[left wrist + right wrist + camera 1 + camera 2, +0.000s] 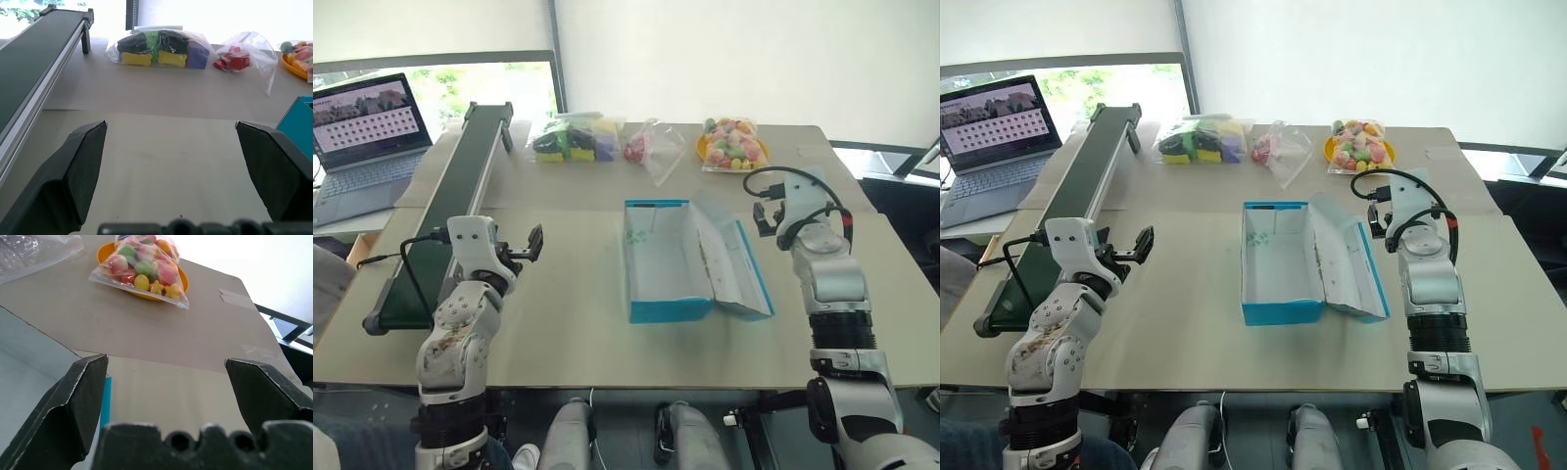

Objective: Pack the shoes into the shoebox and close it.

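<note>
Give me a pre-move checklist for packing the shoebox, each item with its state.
1. Shoebox open, lid laid back on the right: ok.
2. Box inside free of items: ok.
3. Left gripper open and holding nothing: ok.
4. Right gripper open and holding nothing: ok.
5. Shoes located on the table: not ok, none found among the bags or on the conveyor.
6. Table around the box free of clutter: ok.

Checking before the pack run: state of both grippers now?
Left gripper: open, empty, above bare tabletop.
Right gripper: open, empty, beside the open turquoise-blue cardboard shoebox.
</note>
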